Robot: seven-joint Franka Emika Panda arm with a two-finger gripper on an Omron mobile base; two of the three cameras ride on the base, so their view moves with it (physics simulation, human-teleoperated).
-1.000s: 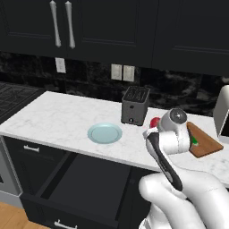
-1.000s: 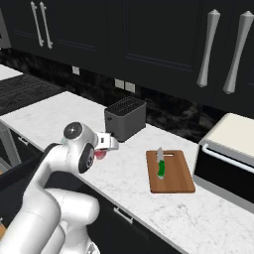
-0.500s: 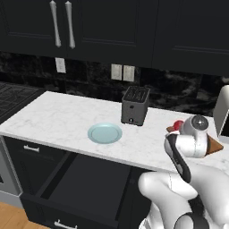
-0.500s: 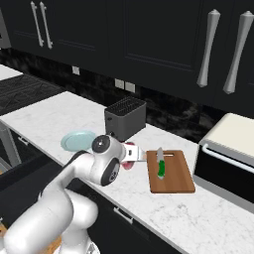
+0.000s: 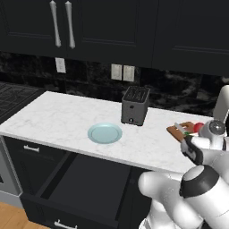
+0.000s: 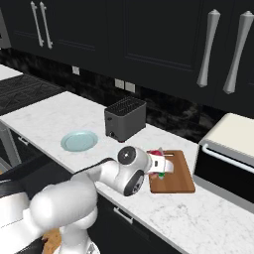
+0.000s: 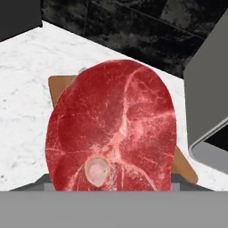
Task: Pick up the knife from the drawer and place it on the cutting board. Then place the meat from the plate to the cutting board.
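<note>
Your gripper [image 6: 159, 165] holds the meat [image 7: 111, 129] between its jaws, over the board [image 6: 177, 174], which lies about midway back on the counter, toward its right end. In the hand view the red slab covers most of the board, and brown corners show beside it. From the right base view you see a bit of the knife's [image 6: 161, 174] green handle on the board just under the hand; the blade shows in the left base view. The plate [image 5: 104, 133] sits bare near the front edge, left of the toaster [image 5: 135, 105]. Below the plate the drawer [image 5: 85, 179] stands pulled out, its dark inside showing. A pale appliance [image 6: 229, 154] stands right of the board.
</note>
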